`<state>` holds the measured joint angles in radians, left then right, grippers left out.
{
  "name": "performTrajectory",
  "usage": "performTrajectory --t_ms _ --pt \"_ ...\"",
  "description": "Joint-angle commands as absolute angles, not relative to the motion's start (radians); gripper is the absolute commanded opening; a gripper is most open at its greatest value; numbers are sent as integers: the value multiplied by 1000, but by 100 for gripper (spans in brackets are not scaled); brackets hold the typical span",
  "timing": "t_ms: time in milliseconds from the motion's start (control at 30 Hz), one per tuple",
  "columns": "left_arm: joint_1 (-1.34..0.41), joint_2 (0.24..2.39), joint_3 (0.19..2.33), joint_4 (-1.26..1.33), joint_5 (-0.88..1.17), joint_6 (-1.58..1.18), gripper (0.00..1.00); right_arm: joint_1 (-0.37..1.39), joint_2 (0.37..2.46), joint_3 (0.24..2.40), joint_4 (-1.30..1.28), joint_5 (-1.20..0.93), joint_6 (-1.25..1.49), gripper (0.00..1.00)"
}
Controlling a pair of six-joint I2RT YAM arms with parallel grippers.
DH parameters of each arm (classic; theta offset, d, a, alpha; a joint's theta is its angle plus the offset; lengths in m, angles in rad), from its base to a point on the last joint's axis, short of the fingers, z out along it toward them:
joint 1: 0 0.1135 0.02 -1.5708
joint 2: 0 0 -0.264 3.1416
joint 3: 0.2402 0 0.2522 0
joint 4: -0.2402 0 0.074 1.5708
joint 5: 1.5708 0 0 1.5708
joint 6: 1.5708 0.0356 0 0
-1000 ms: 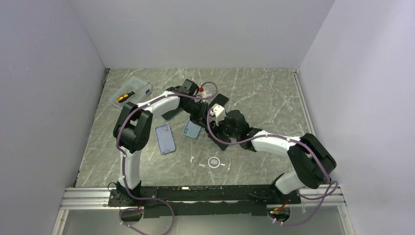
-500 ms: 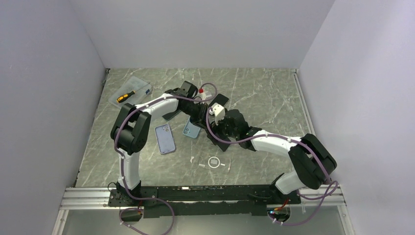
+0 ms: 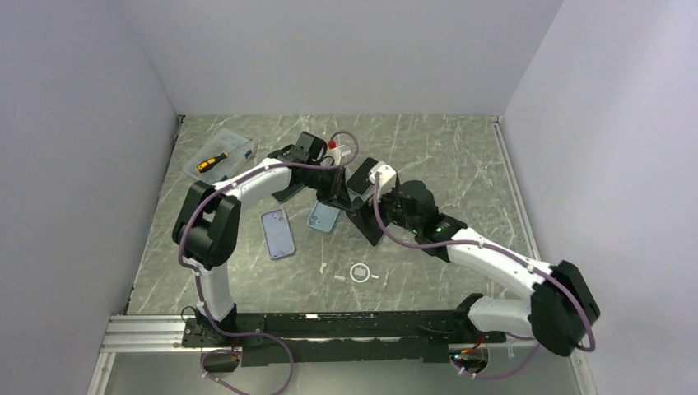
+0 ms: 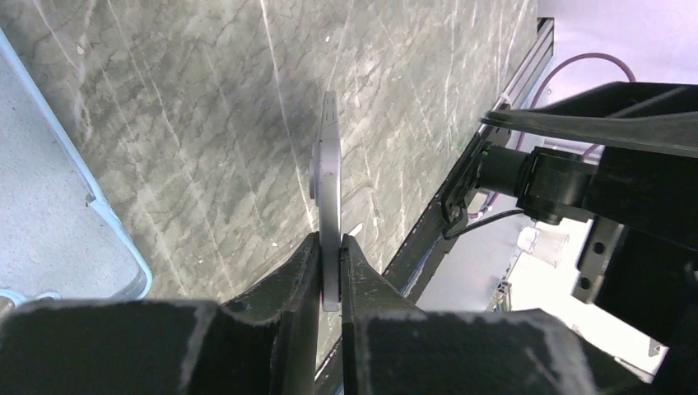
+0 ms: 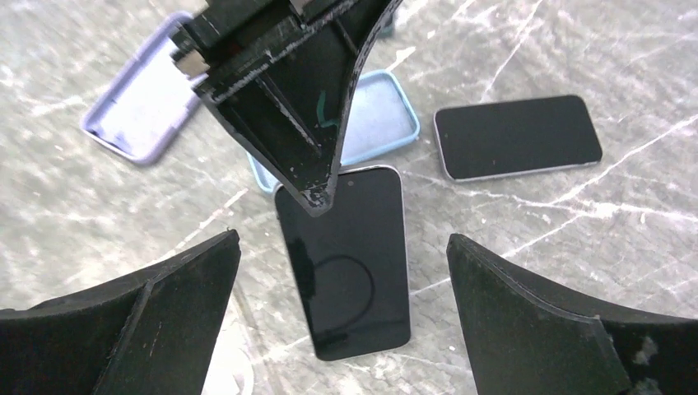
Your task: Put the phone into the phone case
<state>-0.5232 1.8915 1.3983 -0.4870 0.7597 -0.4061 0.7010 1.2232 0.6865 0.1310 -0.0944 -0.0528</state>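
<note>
1. Table [image 3: 461, 164]: marble top, walled at the left, back and right, with a rail along the near edge. From the right arm over to the right edge strip, the marble showed uncovered.
2. Right gripper [image 5: 343, 243]: jaws spread wide, one finger on each side of the phone and touching nothing.
3. Left gripper [image 5: 317, 193]: fingers pressed together, pinching the phone's top edge. The left wrist view showed the phone edge-on between the pads.
4. Clear tray [image 3: 234, 148]: sat at the far-left corner near the wall, with a screwdriver [image 3: 212, 162] inside it.
5. Lavender case [image 5: 144, 115]: lay flat with its open side up, left of the blue case and apart from it. Bare marble separated it from the near rail.
6. Light blue case [image 5: 379, 123]: lay flat and open side up, just left of the held phone. In the right wrist view the phone's top end overlapped its near rim.
7. Phone [image 5: 346, 263]: black, screen facing the right wrist camera, tilted, at table centre between the two arms. Couldn't tell whether its lower end touched the marble.
8. Second phone [image 5: 517, 136]: lay flat just beside the blue case, with a narrow gap between them.
9. Ring [image 3: 360, 272]: lay flat between the phones and the near rail, well apart from both cases.
</note>
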Motion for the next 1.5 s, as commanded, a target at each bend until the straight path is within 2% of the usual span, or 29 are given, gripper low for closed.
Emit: performTrajectory --t_ms 0,233,500,800,933,1100,1300,1467 --pt "-516 1784 1382 -377 794 -464 0 697 1122 691 88 -123 26 100" --pt "-514 1681 1318 -298 804 -527 0 687 1015 695 6 -76 165 99" --pt "-485 1471 1130 -183 776 -618 0 647 875 711 -149 -40 404 93" --pt "-422 1139 867 -50 757 -733 0 526 779 609 -116 -258 711 86" --pt "-417 1003 781 -22 738 -774 0 477 716 508 -31 -392 797 85" --pt "-417 866 690 57 739 -855 0 451 633 357 195 -553 951 81" --pt "-419 783 592 184 774 -970 0 452 554 245 404 -625 1072 79" --pt "-420 770 486 416 811 -1118 0 455 574 173 613 -649 1173 74"
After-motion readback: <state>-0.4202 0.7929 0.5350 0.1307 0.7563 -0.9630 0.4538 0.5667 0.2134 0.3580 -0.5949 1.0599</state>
